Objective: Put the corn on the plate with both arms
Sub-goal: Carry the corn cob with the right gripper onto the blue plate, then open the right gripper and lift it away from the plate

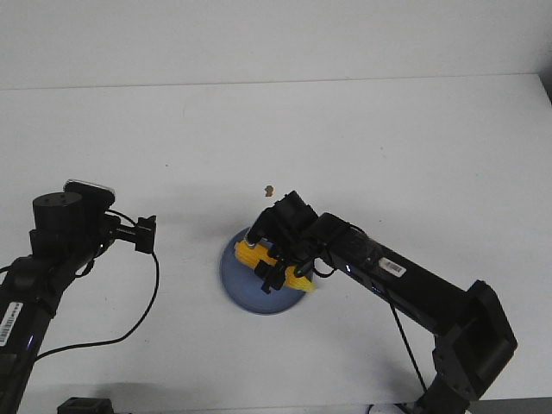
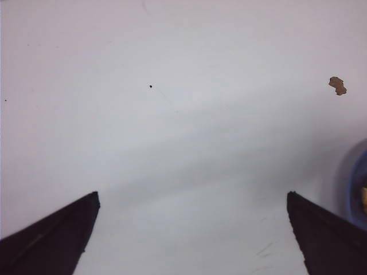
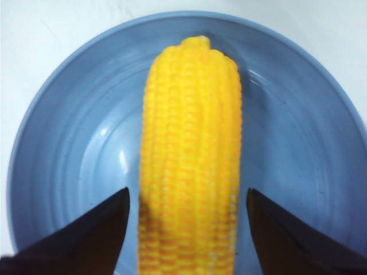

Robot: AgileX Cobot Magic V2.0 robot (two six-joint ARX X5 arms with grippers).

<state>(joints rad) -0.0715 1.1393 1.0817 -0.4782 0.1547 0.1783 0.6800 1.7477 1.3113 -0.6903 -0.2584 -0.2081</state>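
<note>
The yellow corn (image 1: 249,252) lies on the blue plate (image 1: 246,295) at the middle of the table. In the right wrist view the corn (image 3: 191,143) runs lengthwise across the plate (image 3: 69,143), its blunt end away from the fingers. My right gripper (image 1: 269,257) hangs over the cob and straddles it. The right gripper (image 3: 187,190) is open, with a narrow gap of plate showing between each finger and the cob. Off to the plate's left, my left gripper (image 1: 147,233) is over bare table. The left gripper (image 2: 192,197) stands wide open and holds nothing.
A small brown speck (image 1: 268,190) lies on the white table just behind the plate, and the speck (image 2: 337,85) shows in the left wrist view too. A sliver of the plate's rim (image 2: 355,189) sits at that view's edge. Cables trail from both arms.
</note>
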